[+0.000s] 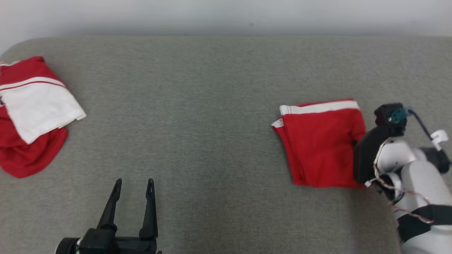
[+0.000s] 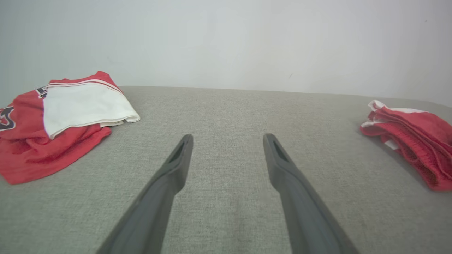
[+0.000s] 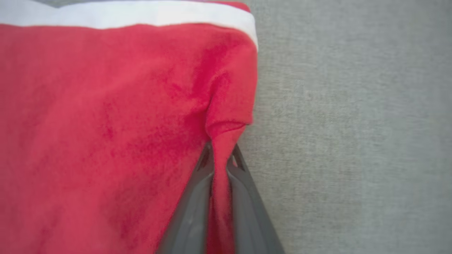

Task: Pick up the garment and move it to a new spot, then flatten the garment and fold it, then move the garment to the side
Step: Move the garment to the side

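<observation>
At the left edge of the counter (image 1: 197, 123) we note a crumpled garment (image 1: 31, 113), red with a white panel, which neither hand touches. Near the front edge, left of centre, the left hand (image 1: 134, 183) hovers with its fingers spread apart and empty.

Toward the right edge lies the folded garment (image 1: 321, 141), red with a white band along its far side. It is stacked in several layers and lies flat on the counter. The right hand (image 3: 220, 155) is closed on a pinch of fabric at that garment's right-hand edge.

We judge the relocating, flattening and folding complete. What remains is the final move to the side: the grip is set, but the garment is not yet lifted.
</observation>
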Tool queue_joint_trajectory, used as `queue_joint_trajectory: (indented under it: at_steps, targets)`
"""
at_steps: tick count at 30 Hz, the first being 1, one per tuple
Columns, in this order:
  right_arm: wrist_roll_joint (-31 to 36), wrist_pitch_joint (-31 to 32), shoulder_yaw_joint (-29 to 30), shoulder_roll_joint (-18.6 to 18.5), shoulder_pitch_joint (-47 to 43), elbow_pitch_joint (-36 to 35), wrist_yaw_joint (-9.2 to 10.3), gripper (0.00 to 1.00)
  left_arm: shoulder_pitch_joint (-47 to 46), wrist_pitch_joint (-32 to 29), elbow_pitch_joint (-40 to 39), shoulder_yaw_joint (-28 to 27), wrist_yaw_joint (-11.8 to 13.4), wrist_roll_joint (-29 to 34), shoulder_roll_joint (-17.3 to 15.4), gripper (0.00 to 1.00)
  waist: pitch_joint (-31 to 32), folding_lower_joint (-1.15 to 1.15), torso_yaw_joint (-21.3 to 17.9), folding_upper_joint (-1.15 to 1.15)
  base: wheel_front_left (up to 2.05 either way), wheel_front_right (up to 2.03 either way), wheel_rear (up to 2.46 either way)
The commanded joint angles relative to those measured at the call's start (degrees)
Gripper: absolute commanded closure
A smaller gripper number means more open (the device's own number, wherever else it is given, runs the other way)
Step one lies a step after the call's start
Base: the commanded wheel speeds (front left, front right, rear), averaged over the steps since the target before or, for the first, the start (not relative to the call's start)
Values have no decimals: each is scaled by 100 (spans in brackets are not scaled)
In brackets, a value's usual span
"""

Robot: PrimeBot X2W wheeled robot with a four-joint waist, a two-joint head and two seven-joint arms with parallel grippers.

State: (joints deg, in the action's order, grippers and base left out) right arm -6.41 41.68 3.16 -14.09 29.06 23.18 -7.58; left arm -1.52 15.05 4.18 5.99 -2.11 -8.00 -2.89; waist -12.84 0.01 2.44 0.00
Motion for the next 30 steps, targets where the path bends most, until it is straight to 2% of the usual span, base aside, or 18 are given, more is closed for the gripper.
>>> queue_joint_trajectory:
  at_steps: [1, 7, 14, 22, 30]
  targets:
    - [-58, -80, -138, -188, 171, -53, 12, 100, -115, 19, -78, 12, -42, 87, 2, 0, -365, -1, -412, 0, 0, 0, 0]
    - [-293, -628, -821, -1130, 687, -136, 13, 100, -554, 19, -465, 34, -215, 287, -138, 0, -1039, -1, -948, 0, 0, 0, 0]
    - [-382, -1319, -1087, -1942, 1309, 395, 12, 100, -1076, 19, -953, 228, -343, 533, -393, 0, -1689, -1, -1363, 0, 0, 0, 0]
    - [-182, -2201, -789, -2461, 1686, 942, 13, 100, -1265, -44, -1279, 418, -379, 667, -544, 0, -2175, -1, -1624, 0, 0, 0, 0]
    - [160, -2997, -612, -2533, 1999, 1270, 13, 100, -1240, -164, -1419, 403, -367, 657, -671, 0, -2312, -1, -1780, 0, 0, 0, 0]
